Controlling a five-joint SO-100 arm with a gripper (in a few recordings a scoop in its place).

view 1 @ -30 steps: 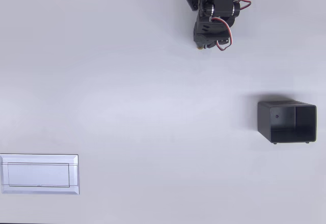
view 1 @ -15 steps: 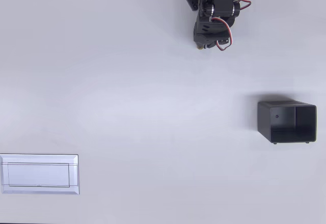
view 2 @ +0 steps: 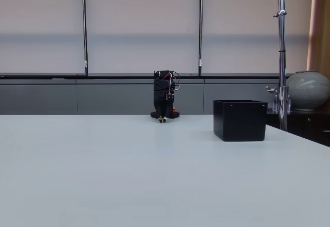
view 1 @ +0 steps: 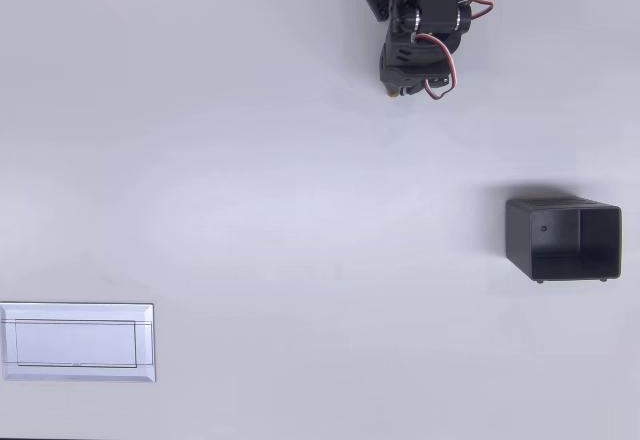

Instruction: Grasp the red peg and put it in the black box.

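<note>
White desk (view 1: 250,210) carries the box (view 1: 562,239), set well right of and below the folded tool (view 1: 398,90), whose jaw state cannot be told.

An office or meeting room: a long white table (view 2: 103,175), drawn blinds (view 2: 139,26) along the far wall, low grey cabinets (view 2: 51,98) (a large round vase (view 2: 308,90) at far right).

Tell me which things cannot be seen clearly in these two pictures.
- The gripper: folded under the black arm in the overhead view, too small in the fixed view; open or shut is unclear.
- The dark spot inside the black plastic rectangular box: too small to tell if it is a hole or a mark.
- The box interior: hidden by its front wall in the fixed view.
- The flat white rectangular tray: cut off by the left edge overhead.
</note>
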